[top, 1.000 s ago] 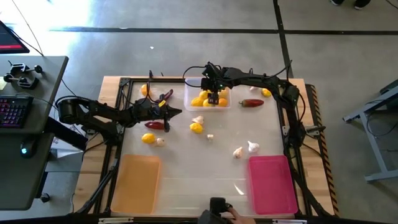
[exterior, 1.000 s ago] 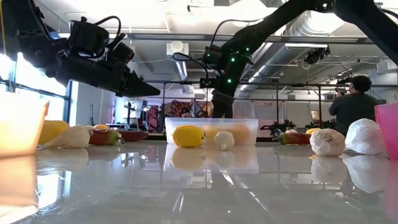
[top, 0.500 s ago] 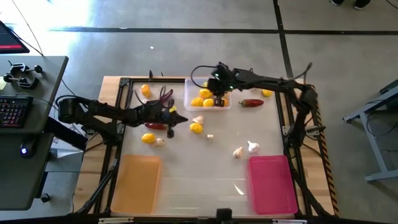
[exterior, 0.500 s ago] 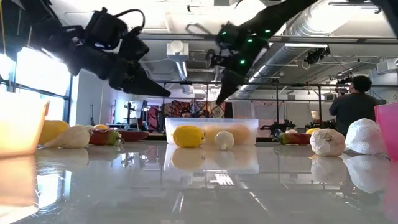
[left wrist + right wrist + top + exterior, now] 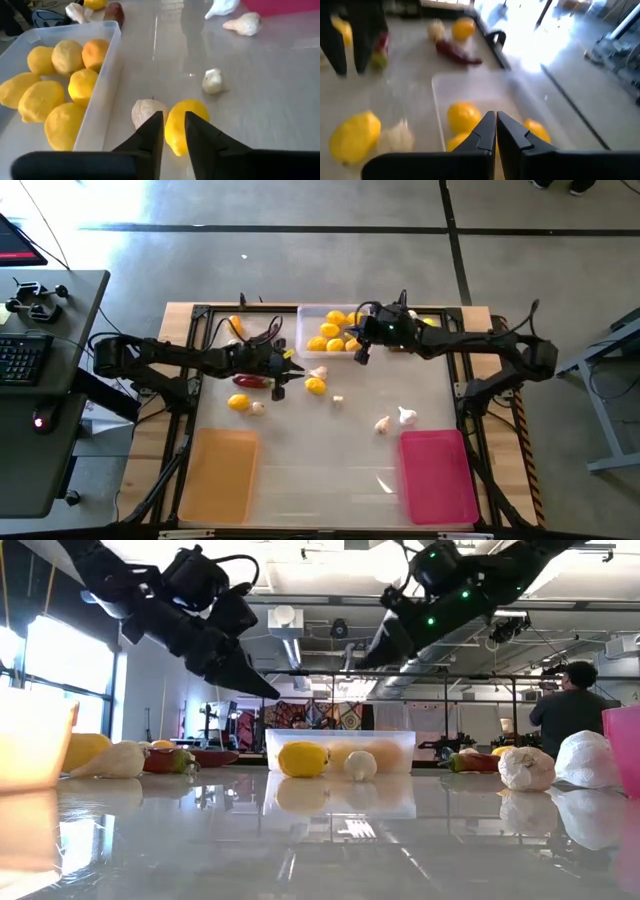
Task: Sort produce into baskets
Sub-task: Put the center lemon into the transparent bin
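You're between picks: right gripper [image 5: 361,352], pressed together and empty, hangs by the clear tray [image 5: 312,314] at the table's far edge. Left gripper [image 5: 173,131], slightly spread, aims at a loose lemon [image 5: 183,124] mid-table; lower, then pinch.

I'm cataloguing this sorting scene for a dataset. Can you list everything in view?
table: one, pale glossy top, centre
clear tray: one, far edge
lemons in tray: several, yellow-orange
orange tray: one, near left
pink tray: one, near right
loose lemons: at least two, yellow, left of centre
garlic: about five, whitish, scattered mid-table
chili peppers: three, dark red, two on left side, one right of the clear tray
person: one, dark top, room behind
left gripper: slightly open, above a loose lemon and a garlic
right gripper: shut, empty, by the clear tray's corner
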`<state>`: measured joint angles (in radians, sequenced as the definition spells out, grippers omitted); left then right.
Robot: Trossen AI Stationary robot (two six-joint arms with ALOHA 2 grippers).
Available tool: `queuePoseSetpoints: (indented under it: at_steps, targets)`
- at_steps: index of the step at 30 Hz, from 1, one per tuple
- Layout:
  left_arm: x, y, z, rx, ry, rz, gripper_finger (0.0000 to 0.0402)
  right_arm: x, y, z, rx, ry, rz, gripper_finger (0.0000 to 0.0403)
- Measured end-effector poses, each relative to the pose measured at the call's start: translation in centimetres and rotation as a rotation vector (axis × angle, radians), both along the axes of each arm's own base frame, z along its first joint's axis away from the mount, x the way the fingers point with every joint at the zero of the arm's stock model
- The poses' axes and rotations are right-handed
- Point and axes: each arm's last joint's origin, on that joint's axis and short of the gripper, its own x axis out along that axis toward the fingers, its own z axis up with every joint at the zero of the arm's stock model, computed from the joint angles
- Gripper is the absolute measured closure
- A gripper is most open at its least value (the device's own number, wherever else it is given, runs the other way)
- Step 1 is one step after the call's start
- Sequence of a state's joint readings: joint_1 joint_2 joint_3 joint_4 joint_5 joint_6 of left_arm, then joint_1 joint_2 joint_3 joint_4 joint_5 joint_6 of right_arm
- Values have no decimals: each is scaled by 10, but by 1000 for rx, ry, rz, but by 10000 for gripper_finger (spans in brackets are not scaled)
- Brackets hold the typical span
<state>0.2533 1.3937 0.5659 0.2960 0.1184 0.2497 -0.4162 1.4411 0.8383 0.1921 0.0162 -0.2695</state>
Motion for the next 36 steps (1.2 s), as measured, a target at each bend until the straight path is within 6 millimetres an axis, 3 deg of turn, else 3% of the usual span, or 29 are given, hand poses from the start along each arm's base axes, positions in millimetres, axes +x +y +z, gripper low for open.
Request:
queuePoseSetpoints:
  at_steps: [6,17,32,36]
  targets:
    - [1,-1,2,-21,125,-14,325,0,0,-3,-9,-38,-3,402]
    - [12,-5,23,-90,164,-16,398,0,2,-4,19,-42,-7,403]
    - [17,-15,31,-34,184,-81,396,9,10,-16,44,-9,30,403]
    - [17,-19,30,-4,203,-57,377,10,10,-18,48,-1,30,403]
